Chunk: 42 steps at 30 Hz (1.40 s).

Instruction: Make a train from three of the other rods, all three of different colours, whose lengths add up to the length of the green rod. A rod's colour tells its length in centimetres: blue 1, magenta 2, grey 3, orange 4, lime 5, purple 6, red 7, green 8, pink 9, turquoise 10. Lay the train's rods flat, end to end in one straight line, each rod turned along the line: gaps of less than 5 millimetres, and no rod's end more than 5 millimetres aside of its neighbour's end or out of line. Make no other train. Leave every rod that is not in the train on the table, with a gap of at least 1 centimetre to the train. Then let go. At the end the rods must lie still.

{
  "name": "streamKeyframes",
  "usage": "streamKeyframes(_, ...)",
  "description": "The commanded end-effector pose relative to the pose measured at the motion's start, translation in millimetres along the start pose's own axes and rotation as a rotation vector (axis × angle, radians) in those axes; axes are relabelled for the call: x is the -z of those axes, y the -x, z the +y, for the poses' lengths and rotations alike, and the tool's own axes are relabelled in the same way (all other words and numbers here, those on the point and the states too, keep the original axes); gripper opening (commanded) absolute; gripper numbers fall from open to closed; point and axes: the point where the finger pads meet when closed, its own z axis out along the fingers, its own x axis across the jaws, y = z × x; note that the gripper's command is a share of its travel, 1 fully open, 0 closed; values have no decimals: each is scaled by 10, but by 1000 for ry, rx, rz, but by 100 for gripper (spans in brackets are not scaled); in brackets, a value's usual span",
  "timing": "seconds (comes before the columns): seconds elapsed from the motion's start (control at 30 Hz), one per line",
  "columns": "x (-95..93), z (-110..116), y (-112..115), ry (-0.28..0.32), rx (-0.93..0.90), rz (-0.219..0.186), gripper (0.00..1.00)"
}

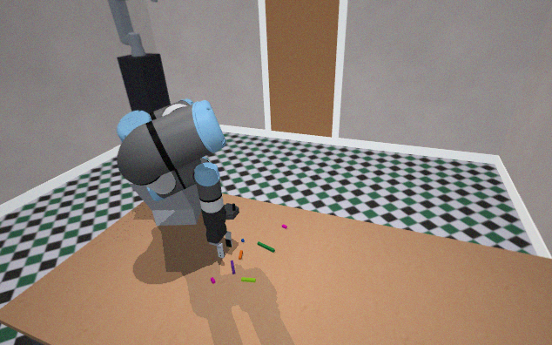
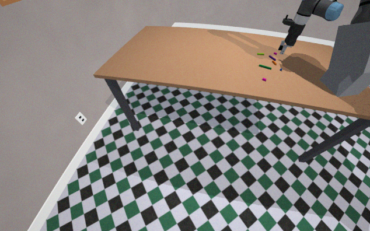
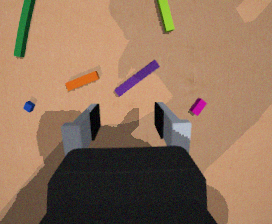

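My gripper (image 1: 225,246) (image 2: 282,49) (image 3: 127,114) is open and empty, above the table beside the rods. A purple rod (image 1: 232,267) (image 2: 272,58) (image 3: 137,78) lies slanted just ahead of the fingers in the wrist view. An orange rod (image 1: 240,254) (image 2: 274,62) (image 3: 82,81) lies left of it there, and a blue rod (image 1: 243,240) (image 2: 281,69) (image 3: 29,106) farther left. One magenta rod (image 1: 212,280) (image 2: 275,53) (image 3: 198,106) lies to the right. A lime rod (image 1: 248,280) (image 2: 260,53) (image 3: 166,16) and the green rod (image 1: 265,246) (image 2: 265,67) (image 3: 24,29) lie farther ahead. All lie apart.
A second magenta rod (image 1: 284,226) (image 2: 264,79) lies beyond the green rod, outside the wrist view. The wooden table (image 1: 383,279) (image 2: 184,58) bears all the rods. The arm's base stands at one end of the table, and the arm's shadow falls across part of it.
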Motion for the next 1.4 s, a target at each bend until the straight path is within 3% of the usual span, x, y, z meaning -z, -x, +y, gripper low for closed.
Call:
streamKeyframes(0.0,3,-2,-1,-1,0,0,100)
streamKeyframes(0.5,-4,-38,51,0,91,0,100)
streamKeyframes(1.37,-31,-266,464,0,837,-4,100)
